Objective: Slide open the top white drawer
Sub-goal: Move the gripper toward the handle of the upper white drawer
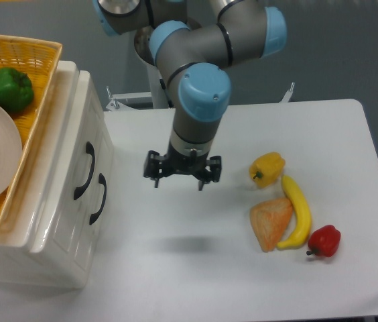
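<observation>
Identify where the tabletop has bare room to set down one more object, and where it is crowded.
Free: the wide white patch of table between the drawer cabinet and the orange wedge, in front of the gripper; also the far right corner. Crowded: the cluster of yellow pepper, banana and red pepper.

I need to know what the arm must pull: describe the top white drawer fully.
The top white drawer is the upper of two glossy cream-white fronts on the cabinet at the table's left. Its panelled face carries one curved black handle, and it looks shut, flush with the lower drawer. Nothing touches the handle; the gripper hangs to its right, apart from it.
</observation>
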`<state>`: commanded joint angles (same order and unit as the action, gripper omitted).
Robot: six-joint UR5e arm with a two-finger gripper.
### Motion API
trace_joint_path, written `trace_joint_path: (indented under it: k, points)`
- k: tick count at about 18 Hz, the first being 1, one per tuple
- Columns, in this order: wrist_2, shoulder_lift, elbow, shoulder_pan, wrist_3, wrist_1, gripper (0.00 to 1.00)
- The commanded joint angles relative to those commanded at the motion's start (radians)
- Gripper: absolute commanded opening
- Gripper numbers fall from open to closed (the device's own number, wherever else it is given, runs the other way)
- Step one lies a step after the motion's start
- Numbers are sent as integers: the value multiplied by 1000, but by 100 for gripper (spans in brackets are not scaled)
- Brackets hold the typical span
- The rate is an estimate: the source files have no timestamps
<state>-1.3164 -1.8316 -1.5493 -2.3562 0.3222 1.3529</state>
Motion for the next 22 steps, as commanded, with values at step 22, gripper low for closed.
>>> trace_joint_path:
  k: [22]
  points:
    - [144, 9, 21, 61, -61, 121, 100]
